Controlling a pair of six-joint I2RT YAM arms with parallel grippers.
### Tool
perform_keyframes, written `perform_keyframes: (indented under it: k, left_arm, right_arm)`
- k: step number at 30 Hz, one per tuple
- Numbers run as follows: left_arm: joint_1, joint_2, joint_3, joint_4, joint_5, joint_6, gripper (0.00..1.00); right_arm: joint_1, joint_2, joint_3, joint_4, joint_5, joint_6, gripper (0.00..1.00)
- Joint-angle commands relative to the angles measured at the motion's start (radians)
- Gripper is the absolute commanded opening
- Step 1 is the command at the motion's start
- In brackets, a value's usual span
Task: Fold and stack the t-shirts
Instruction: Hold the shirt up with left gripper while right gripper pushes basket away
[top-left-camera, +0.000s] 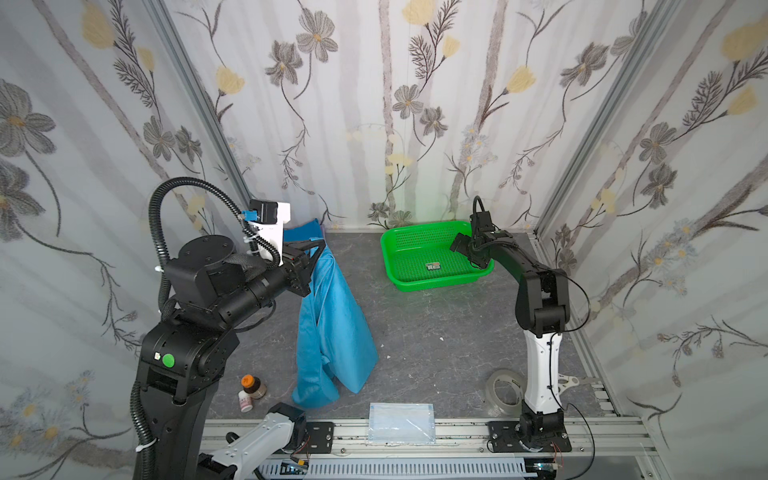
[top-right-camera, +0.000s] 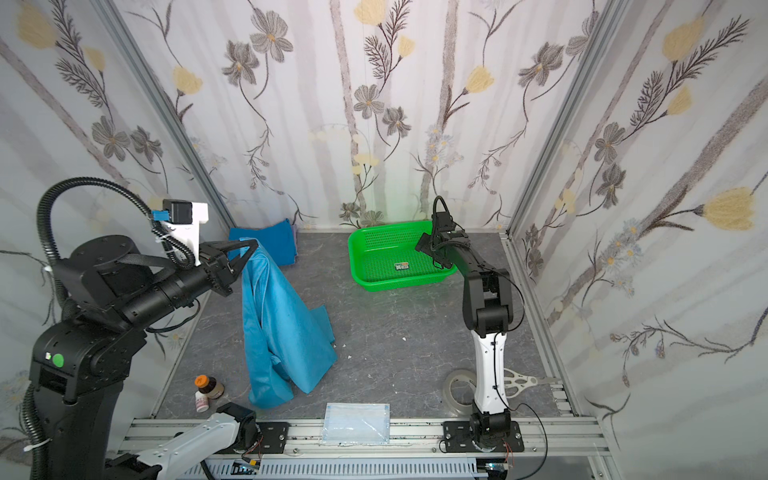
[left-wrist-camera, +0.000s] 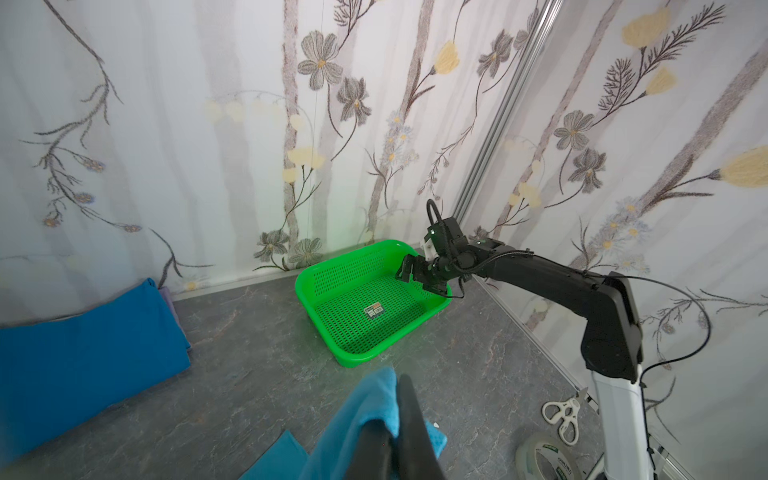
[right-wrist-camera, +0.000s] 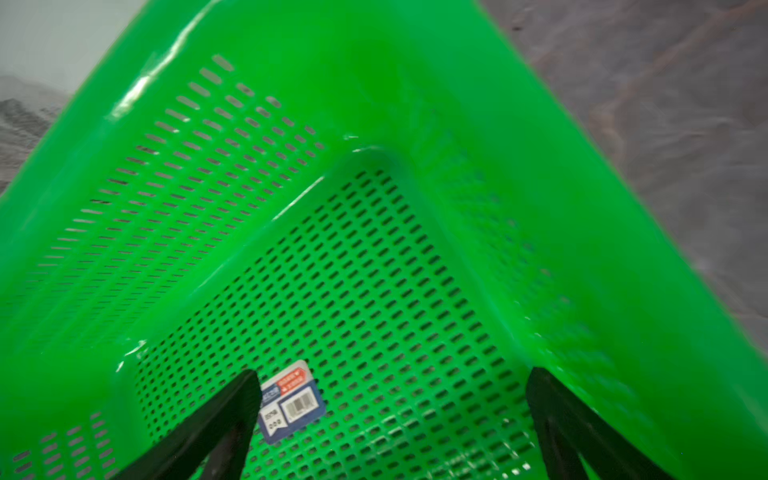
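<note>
T-shirts came in two blues. On the rail at the near edge lay a clear packet of face masks (top-left-camera: 401, 422). Just behind it, the lower end of the teal t-shirt (top-left-camera: 332, 324) bunched on the grey desk (top-left-camera: 436, 332), beside two small bottles (top-left-camera: 251, 388). From that heap the shirt rose as a long drape, its long axis running up and away from the near edge toward the far wall. Its top end was pinched in the left jaws, which were pressed together on the cloth above the desk. A broad flap spread off to the right of the drape. On the near right a roll of tape (top-left-camera: 505, 390) lay by the base of the right arm (top-left-camera: 540, 357).

Farther back stood a green basket (top-left-camera: 388, 257) with a small sticker (top-left-camera: 432, 266) on its floor. The right jaws hung over its right end, spread wide and holding nothing. In the far left corner the royal blue t-shirt (top-right-camera: 274, 241) lay folded flat against the wall.

In a top view only a sliver of that royal blue shirt (top-left-camera: 309, 230) showed past the left wrist, while the other top view and the left wrist view showed more of it (left-wrist-camera: 83, 357). The left wrist view alone showed teal cloth (left-wrist-camera: 365, 411) draped over the closed black fingers (left-wrist-camera: 409, 419), and white-handled scissors (left-wrist-camera: 563, 415) plainly. The right wrist view showed no shirt, only the basket wall (right-wrist-camera: 124, 166), the barcode on the sticker (right-wrist-camera: 291, 401) and two black fingers (right-wrist-camera: 232, 407) set far apart.
</note>
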Motion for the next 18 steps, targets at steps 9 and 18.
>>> perform_keyframes:
  k: [9,18]
  left_arm:
    - [0.001,0.017,-0.103,0.128,0.071,-0.040,0.00]
    - [0.001,0.012,-0.159,0.170,0.091,-0.064,0.00]
  right_arm:
    - [-0.060,-0.511,-0.647,0.160,0.128,-0.097,1.00]
    - [0.296,-0.383,-0.518,0.180,-0.104,-0.154,1.00]
